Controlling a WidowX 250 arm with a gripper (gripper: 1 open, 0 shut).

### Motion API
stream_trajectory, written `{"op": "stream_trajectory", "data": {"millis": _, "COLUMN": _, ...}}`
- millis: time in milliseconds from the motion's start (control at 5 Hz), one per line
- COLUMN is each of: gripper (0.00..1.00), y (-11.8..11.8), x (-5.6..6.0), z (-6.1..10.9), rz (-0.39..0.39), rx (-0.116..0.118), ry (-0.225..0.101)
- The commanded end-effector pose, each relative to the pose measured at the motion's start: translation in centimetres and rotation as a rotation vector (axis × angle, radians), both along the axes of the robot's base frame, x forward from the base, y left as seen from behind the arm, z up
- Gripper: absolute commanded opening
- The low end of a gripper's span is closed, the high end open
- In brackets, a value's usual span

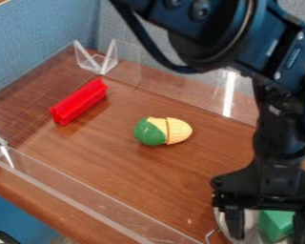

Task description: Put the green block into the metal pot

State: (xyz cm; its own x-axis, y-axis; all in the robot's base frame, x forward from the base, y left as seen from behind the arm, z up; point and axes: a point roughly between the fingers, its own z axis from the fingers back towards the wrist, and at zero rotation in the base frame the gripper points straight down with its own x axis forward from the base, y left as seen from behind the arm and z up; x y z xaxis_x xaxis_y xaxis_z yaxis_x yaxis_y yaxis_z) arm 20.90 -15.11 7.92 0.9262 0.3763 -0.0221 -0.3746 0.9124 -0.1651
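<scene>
The green block [277, 225] shows at the bottom right edge of the camera view, low between the fingers of my gripper [263, 221]. It lies close to the right finger, with a gap to the left finger [227, 215]. The jaws stand wide apart, so the gripper looks open. A sliver of shiny silver beside the block, the metal pot [240, 229], is mostly cut off by the frame edge and hidden behind the gripper. Whether the block rests inside the pot cannot be made out.
A long red block [79, 100] lies at the back left of the wooden table [91, 143]. A green and yellow toy vegetable [162, 131] sits mid-table. Clear acrylic walls [181, 81] border the table, and a clear stand [96, 57] is at the back.
</scene>
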Motion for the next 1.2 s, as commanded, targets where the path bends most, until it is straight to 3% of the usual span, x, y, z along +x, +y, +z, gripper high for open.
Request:
{"op": "stream_trajectory", "data": {"millis": 0, "gripper": 1.00, "y": 0.1, "x": 0.7, "z": 0.9, "rz": -0.007, "rx": -0.022, "ry": -0.029}}
{"op": "stream_trajectory", "data": {"millis": 1000, "gripper": 1.00, "y": 1.1, "x": 1.3, "z": 0.2, "rz": -0.003, "rx": -0.028, "ry": 0.002}}
